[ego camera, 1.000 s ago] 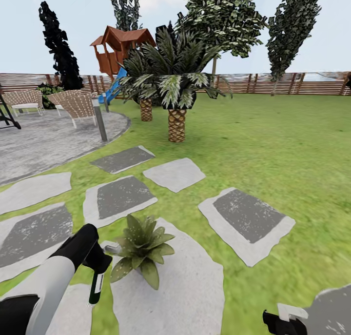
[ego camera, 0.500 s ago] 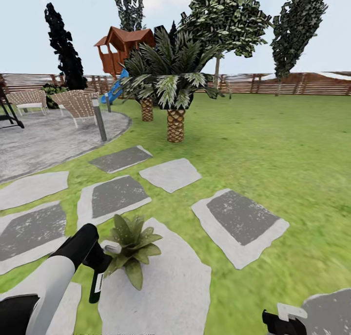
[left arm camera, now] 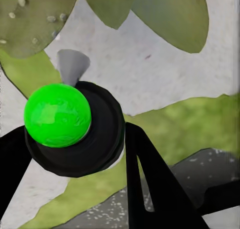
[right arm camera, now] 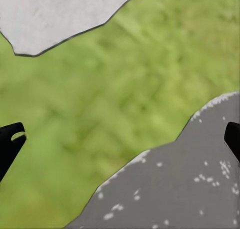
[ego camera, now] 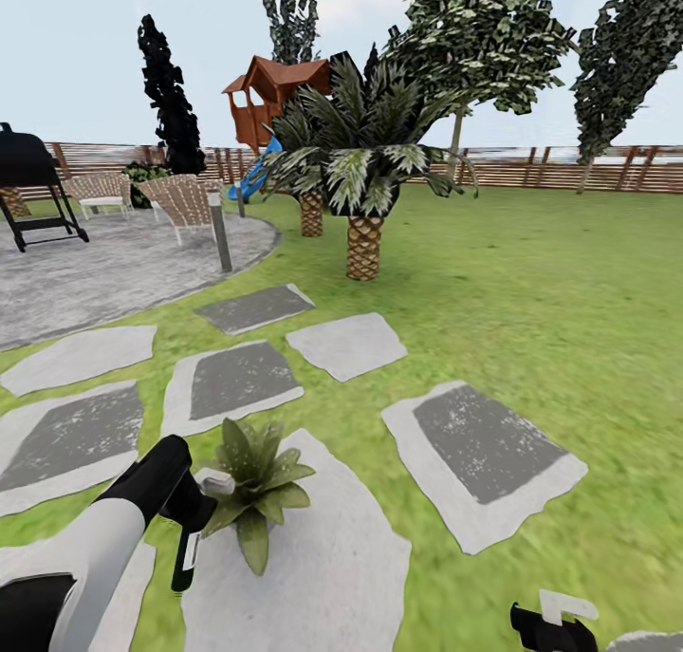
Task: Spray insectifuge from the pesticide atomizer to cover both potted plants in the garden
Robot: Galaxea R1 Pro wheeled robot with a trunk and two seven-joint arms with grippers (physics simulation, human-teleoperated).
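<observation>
Holding the pesticide atomizer (ego camera: 187, 555) in the left gripper (ego camera: 193, 517), fingers clamped on either side of the bottle, long axis close to upright, slightly tilted, hanging down from the grip over the seam between grass and the pale stepping stone (ego camera: 323, 567). From the left wrist view, looking down onto the bottle's round dark end (left arm camera: 80, 134), capped there by a bright green ball rather than anything red, with black fingers (left arm camera: 150, 189) on both sides. Lying just beside the bottle, to its right and a little ahead: one potted plant (ego camera: 249, 481), a rosette of pointed leaves on that pale stone, nearest leaves almost touching the gripper; pot itself hidden under the leaves. Clearly the left arm's job, the right gripper (ego camera: 555, 625) sitting low at the far side, well apart from the plant, fingertips spread wide over grass and a grey stone (right arm camera: 190, 189), holding nothing. Judging from this: nozzle direction not discernible, so probably a matter of turning the bottle toward the rosette. No telling where the second plant stands.
</observation>
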